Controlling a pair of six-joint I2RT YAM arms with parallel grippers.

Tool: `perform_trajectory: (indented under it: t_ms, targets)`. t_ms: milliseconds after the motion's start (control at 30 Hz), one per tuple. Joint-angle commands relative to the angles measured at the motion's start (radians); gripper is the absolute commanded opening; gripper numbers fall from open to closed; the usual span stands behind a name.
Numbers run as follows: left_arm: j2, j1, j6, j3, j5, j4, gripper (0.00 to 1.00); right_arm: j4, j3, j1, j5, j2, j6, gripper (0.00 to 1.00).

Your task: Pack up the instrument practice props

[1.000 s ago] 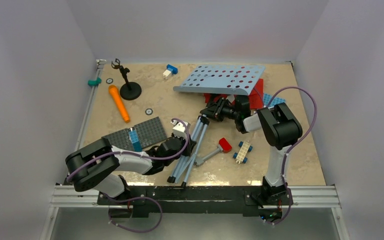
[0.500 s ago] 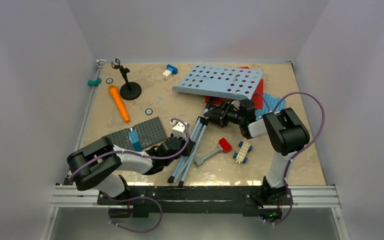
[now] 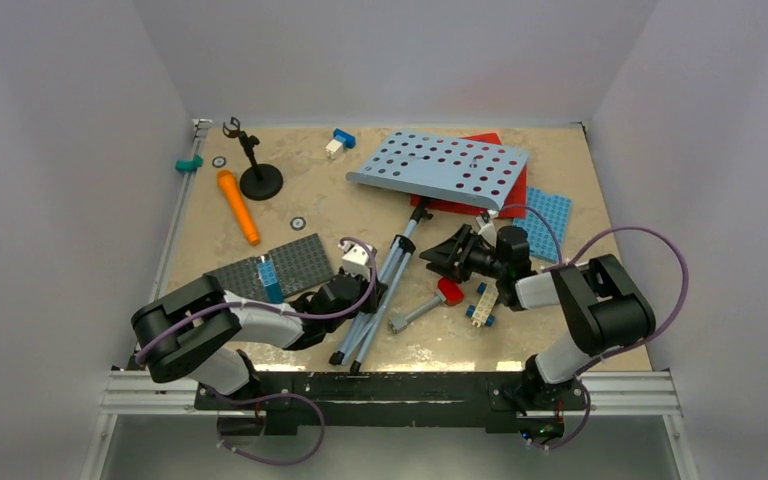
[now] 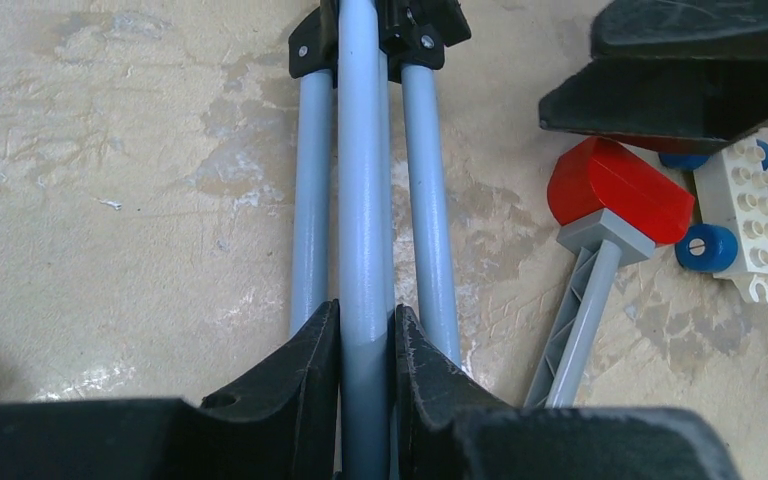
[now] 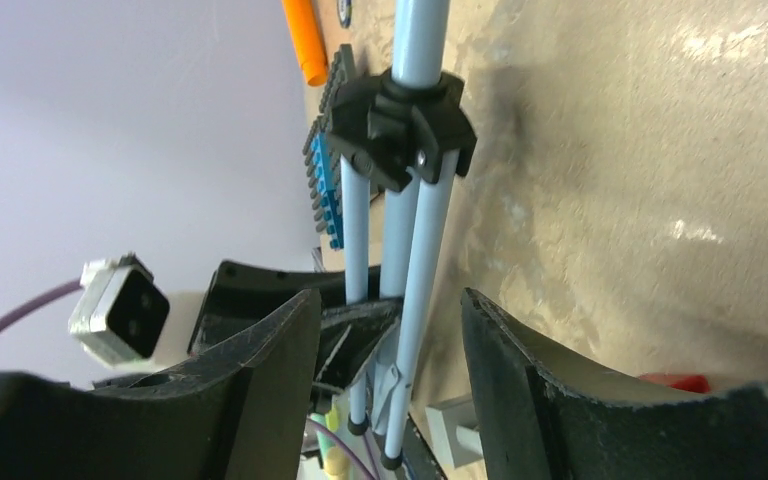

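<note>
The music stand lies tipped on the table, its pale-blue perforated desk (image 3: 442, 167) at the back and its folded grey tripod legs (image 3: 372, 305) pointing near. My left gripper (image 3: 363, 290) is shut on the stand's centre pole (image 4: 364, 200), between the two outer legs. My right gripper (image 3: 438, 258) stands open just right of the pole, touching nothing; in its wrist view the black tripod collar (image 5: 400, 120) sits ahead of the open gripper (image 5: 390, 310). Red sheet-music pages (image 3: 495, 192) lie under the desk. The orange microphone (image 3: 238, 207) and black mic stand (image 3: 258, 178) rest at back left.
A red-headed grey hammer (image 3: 430, 302) and a white toy car with blue wheels (image 3: 485, 303) lie below my right gripper. A grey studded plate (image 3: 290, 262) carrying a blue brick (image 3: 269, 280) sits left of the tripod. A blue plate (image 3: 548, 212) lies at right.
My right gripper opened, let go of the stand's pole and drew back toward the near right. The desk settled lower, uncovering more of the red pages. The left gripper kept its hold.
</note>
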Motion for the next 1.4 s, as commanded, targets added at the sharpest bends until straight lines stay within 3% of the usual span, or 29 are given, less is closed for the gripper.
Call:
perform_trajectory:
  t_ms: [0, 300, 500, 567, 667, 767, 967, 1200, 1367]
  targets:
    - [-0.041, 0.014, 0.016, 0.037, -0.036, 0.152, 0.0, 0.01, -0.031, 0.003, -0.009, -0.133, -0.101, 0.58]
    - [-0.05, 0.016, 0.006, 0.038, -0.046, 0.123, 0.0, -0.523, -0.042, 0.007, 0.131, -0.548, -0.38, 0.58]
    - [-0.05, 0.016, 0.014, 0.079, -0.009, 0.092, 0.0, -0.737, 0.006, 0.068, 0.235, -0.733, -0.522, 0.58]
    - [-0.061, 0.016, 0.019, 0.098, 0.016, 0.061, 0.11, -0.79, 0.033, 0.129, 0.304, -0.732, -0.556, 0.58]
    - [-0.093, 0.016, 0.01, 0.094, 0.054, 0.042, 0.42, -0.816, 0.067, 0.22, 0.373, -0.697, -0.573, 0.59]
    - [-0.141, 0.016, -0.002, 0.07, 0.063, 0.028, 0.67, -0.793, 0.072, 0.267, 0.398, -0.663, -0.555, 0.59]
    - [-0.226, 0.015, 0.02, 0.064, 0.093, -0.073, 0.99, -0.806, 0.088, 0.287, 0.419, -0.649, -0.557, 0.59]
    - [-0.163, 0.013, 0.029, 0.089, 0.125, -0.209, 1.0, -0.937, 0.138, 0.287, 0.453, -0.738, -0.625, 0.59]
    - [-0.303, 0.002, -0.021, 0.009, 0.06, -0.217, 1.0, -1.072, 0.187, 0.287, 0.516, -0.87, -0.707, 0.58]
